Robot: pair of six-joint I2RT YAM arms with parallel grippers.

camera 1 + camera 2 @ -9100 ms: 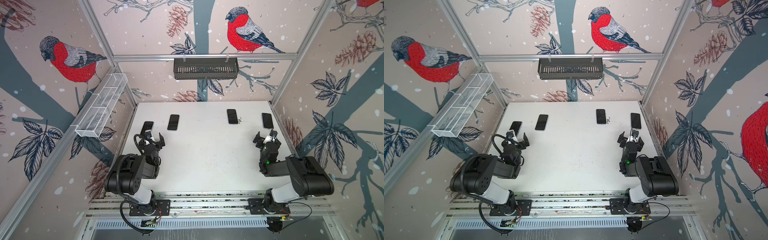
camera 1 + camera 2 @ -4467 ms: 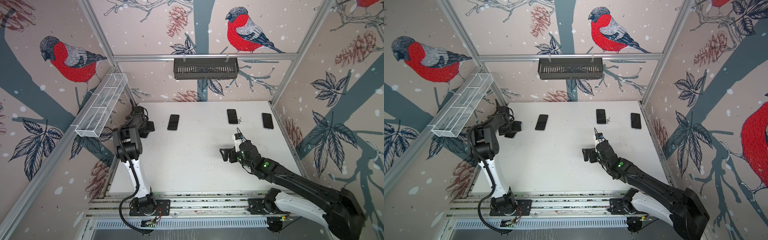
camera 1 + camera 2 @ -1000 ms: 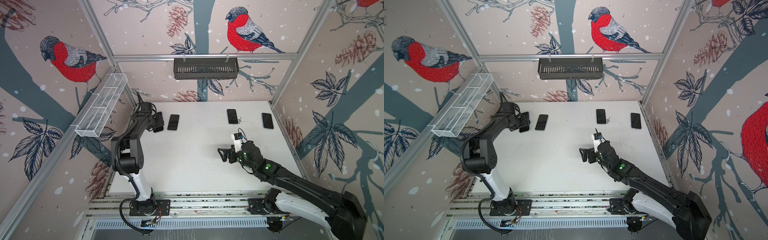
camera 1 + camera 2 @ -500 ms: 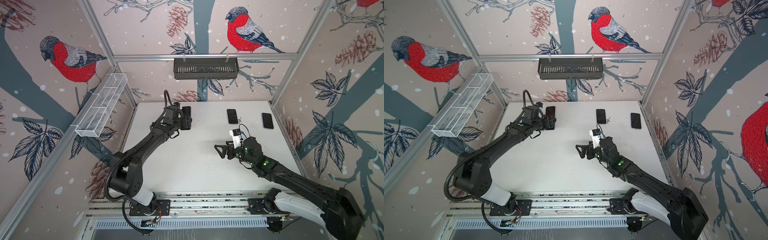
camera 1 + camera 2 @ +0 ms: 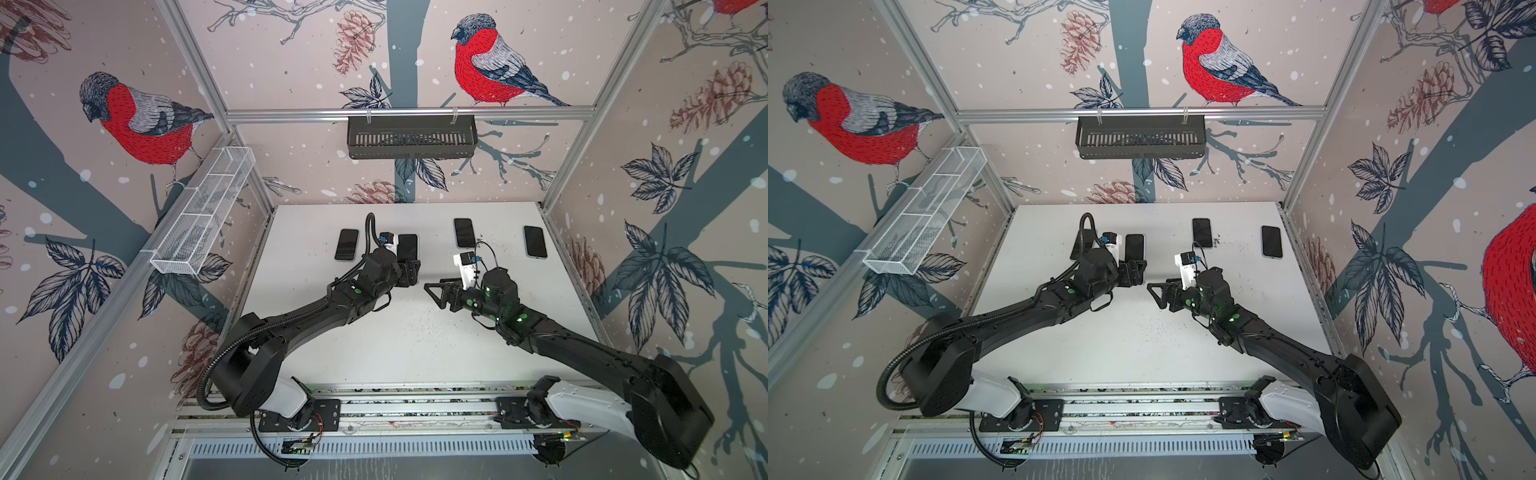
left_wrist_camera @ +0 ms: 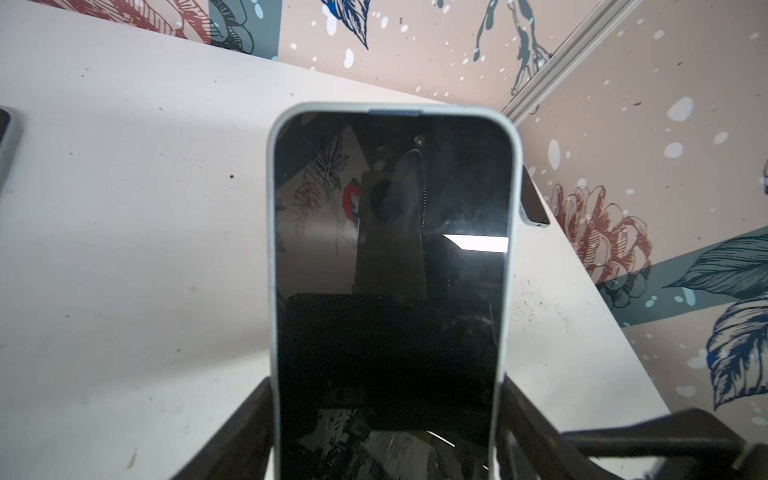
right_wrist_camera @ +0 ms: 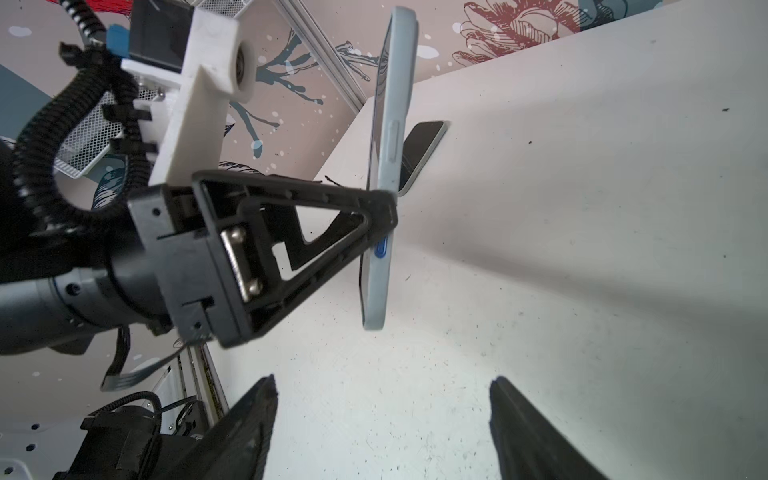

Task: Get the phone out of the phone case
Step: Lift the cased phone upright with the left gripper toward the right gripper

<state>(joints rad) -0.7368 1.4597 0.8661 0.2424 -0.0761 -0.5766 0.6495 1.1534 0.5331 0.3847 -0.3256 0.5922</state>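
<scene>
A white wire basket [image 5: 203, 210] hangs along the side wall [image 5: 83, 232], a black slotted basket [image 5: 411, 137] from the back rail [image 5: 291, 114].

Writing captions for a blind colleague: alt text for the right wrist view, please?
The left gripper clamps a black-screened phone in a pale grey-blue case, edge-on and clear of the white tabletop. The right gripper stands open and empty, facing it.

Legible text check: nothing readable in any view.
The phone [image 6: 390, 270] has a dark screen showing reflections only, and its pale case [image 7: 392, 104] bears no lettering that can be made out. Small dark marks [image 6: 524, 309] on the table [image 6: 124, 249], just beside the phone, are too fine to tell whether they are writing.
</scene>
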